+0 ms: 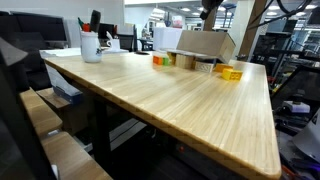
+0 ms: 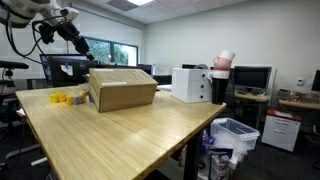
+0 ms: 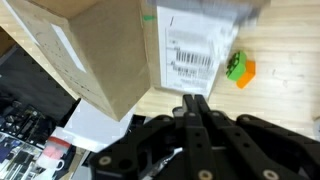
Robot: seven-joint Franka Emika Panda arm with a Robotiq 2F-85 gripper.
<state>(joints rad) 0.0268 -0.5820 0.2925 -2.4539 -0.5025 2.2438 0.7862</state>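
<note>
Gripper (image 3: 192, 102) is hovering above cardboard box (image 3: 100, 50) | jaws seemingly pressing together, gripping nothing | box showing plain brown sides, white barcode label (image 3: 190, 50)

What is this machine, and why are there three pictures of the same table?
It is a robot arm reaching over a wooden table. Two pictures come from cameras standing in the room. The close-up comes from a camera on the arm's wrist, looking past its claw. The claw's two fingers are pressed together and hold nothing; it hangs in the air near a cardboard box with a printed label. Small coloured blocks lie beside the box, and a white cup of pens stands farther along.
</note>
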